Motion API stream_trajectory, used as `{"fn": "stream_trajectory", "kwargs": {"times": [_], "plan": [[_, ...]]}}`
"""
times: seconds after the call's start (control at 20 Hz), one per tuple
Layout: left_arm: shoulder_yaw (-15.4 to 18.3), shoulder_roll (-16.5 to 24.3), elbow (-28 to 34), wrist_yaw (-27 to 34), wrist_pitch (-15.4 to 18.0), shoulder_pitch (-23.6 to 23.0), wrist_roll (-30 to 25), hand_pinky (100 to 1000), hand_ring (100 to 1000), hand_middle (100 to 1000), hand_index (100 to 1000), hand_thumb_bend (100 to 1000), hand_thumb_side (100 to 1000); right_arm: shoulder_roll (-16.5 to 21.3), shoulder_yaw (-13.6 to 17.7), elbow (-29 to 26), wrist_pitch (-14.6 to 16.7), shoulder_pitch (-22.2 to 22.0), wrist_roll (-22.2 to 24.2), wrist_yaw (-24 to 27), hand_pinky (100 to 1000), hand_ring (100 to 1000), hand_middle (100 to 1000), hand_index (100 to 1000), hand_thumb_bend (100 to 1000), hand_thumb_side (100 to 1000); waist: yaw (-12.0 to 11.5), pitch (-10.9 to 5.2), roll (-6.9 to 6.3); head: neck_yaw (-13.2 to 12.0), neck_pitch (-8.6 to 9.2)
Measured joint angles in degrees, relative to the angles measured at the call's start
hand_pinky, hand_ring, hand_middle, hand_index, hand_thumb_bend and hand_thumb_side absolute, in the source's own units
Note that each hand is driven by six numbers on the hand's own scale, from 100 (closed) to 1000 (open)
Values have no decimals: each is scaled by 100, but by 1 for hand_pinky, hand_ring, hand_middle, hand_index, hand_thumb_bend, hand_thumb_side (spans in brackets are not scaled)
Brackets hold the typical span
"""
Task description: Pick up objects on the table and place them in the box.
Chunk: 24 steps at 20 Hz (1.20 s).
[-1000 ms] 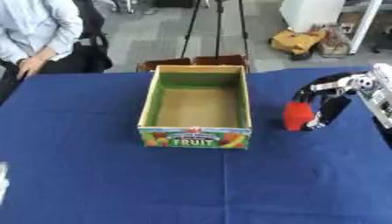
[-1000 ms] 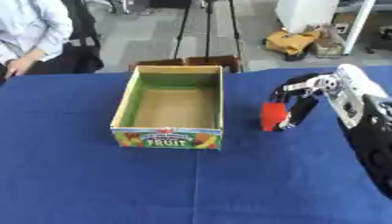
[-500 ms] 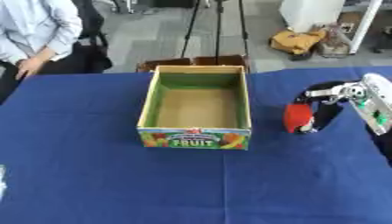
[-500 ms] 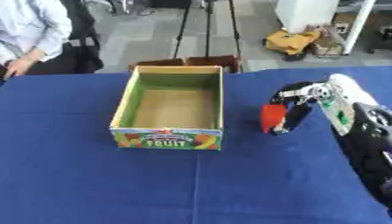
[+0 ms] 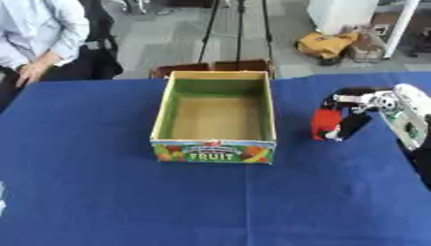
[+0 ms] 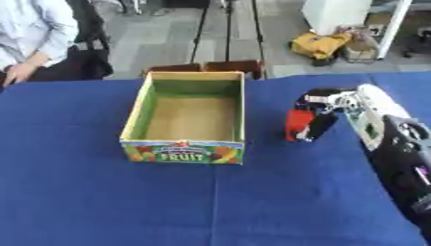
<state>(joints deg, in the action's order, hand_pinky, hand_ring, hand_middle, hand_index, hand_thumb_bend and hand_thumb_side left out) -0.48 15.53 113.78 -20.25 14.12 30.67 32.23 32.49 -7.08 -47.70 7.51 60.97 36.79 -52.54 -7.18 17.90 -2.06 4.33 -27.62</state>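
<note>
Box (image 5: 215,117) sits empty on the bench (image 5: 101,192); at its 3 o'clock the right robot hand (image 5: 349,120) grasps a red object (image 5: 323,124), not yet delivered.

Beyond the blue table (image 5: 101,192) a tripod (image 5: 225,29) stands on the grey floor (image 5: 160,41), with a yellow bag (image 5: 326,44) near a white post (image 5: 401,26) off to the right.
</note>
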Motion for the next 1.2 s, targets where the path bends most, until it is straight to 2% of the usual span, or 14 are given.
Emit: {"fn": "stream_trajectory", "kwargs": {"times": [0.05, 0.15, 0.3, 0.35, 0.4, 0.45, 0.5, 0.75, 1.0, 1.2], "plan": [[0, 0, 0, 0, -3, 0, 3, 719, 858, 832, 937, 100, 936, 0, 0, 2, -26, 0, -82, 1, 381, 604, 559, 635, 100, 270, 0, 2, 0, 8, 0], [0, 0, 0, 0, -6, 0, 6, 718, 858, 831, 937, 100, 938, -2, 0, 12, -73, 0, -252, 13, 317, 558, 534, 569, 100, 278, 0, 2, 0, 14, 0], [0, 0, 0, 2, -8, 0, 8, 718, 858, 831, 937, 100, 938, -10, 3, 24, -167, 4, -500, 98, 291, 531, 530, 524, 100, 297, 0, 2, 0, 17, 0], [0, 0, 0, 2, -8, 0, 8, 718, 858, 829, 937, 100, 938, -17, 7, 22, -207, 8, -572, 150, 287, 524, 526, 515, 100, 382, 0, 2, 0, 18, 0], [0, 0, 0, 2, -8, 0, 8, 717, 858, 828, 937, 100, 938, -29, 17, 11, -247, 16, -629, 205, 284, 519, 522, 502, 100, 311, 0, 2, 0, 18, 0], [0, 0, 0, 2, -8, 0, 8, 717, 858, 827, 937, 100, 939, -42, 34, -21, -289, 40, -675, 271, 281, 515, 518, 492, 100, 518, 0, 2, 0, 18, 0], [0, 0, 0, 3, -8, 0, 8, 717, 858, 827, 937, 100, 939, -46, 40, -78, -331, 71, -710, 342, 274, 506, 511, 484, 100, 320, 0, 2, 0, 18, 0], [0, 0, 0, 3, -9, -2, 9, 717, 857, 823, 937, 100, 935, -42, 72, -605, -640, 230, -808, 679, 249, 475, 475, 425, 100, 322, 12, 2, 0, 18, -1], [0, 0, 0, 3, -9, -3, 9, 717, 856, 822, 937, 100, 950, -31, 68, -1411, -1008, 394, -922, 973, 250, 474, 467, 446, 100, 336, 16, 2, 1, 17, -2], [-1, 0, 0, 3, -8, -3, 10, 717, 856, 821, 937, 100, 933, -65, -15, -1874, -1184, 573, -913, 1077, 252, 476, 467, 449, 100, 343, 15, -2, 44, 17, -3]]}}
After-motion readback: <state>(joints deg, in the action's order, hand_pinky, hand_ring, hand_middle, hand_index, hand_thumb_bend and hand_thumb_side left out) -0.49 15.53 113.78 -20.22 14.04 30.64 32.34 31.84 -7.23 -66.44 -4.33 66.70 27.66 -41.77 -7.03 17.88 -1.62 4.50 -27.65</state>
